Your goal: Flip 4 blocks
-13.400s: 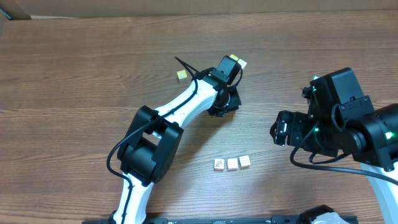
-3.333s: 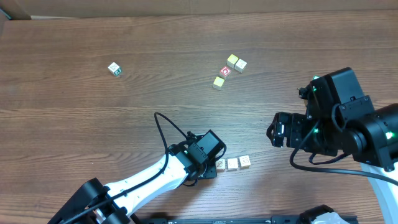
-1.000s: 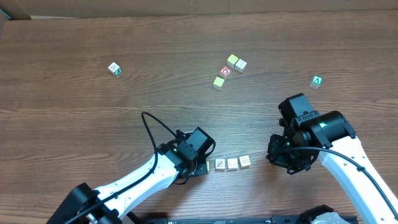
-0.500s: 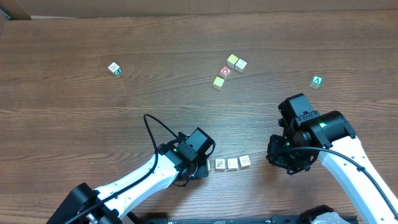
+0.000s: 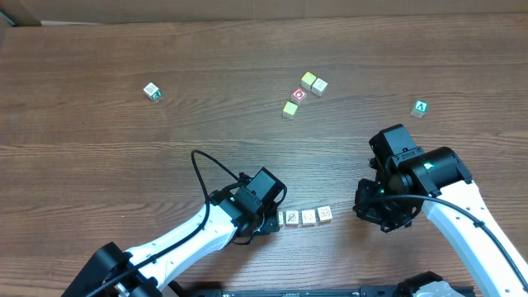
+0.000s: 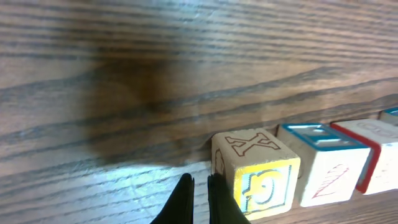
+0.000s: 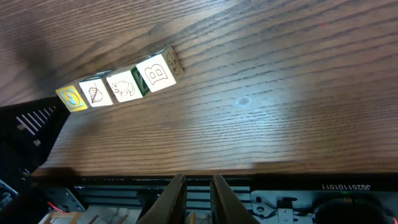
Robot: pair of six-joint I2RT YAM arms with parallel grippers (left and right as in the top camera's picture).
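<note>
Since all four blocks (image 5: pixel 302 217) sit touching in a row at the desk's (image 5: pixel 124 165) 6 o'clock, task looks near done; can't confirm which are flipped. Left gripper (image 6: pixel 199 185) clenched, empty, at the row's 9 o'clock end. Right gripper (image 7: pixel 198 182) at 3 o'clock, empty, closure unclear.

Overhead: looking straight down from well above on the whole table (image 5: pixel 99 165). Left wrist: skimming the wood, pressed close to the row of blocks (image 6: pixel 317 165). Right wrist: tilted down from farther off, catching that same row, also caught overhead.
</note>
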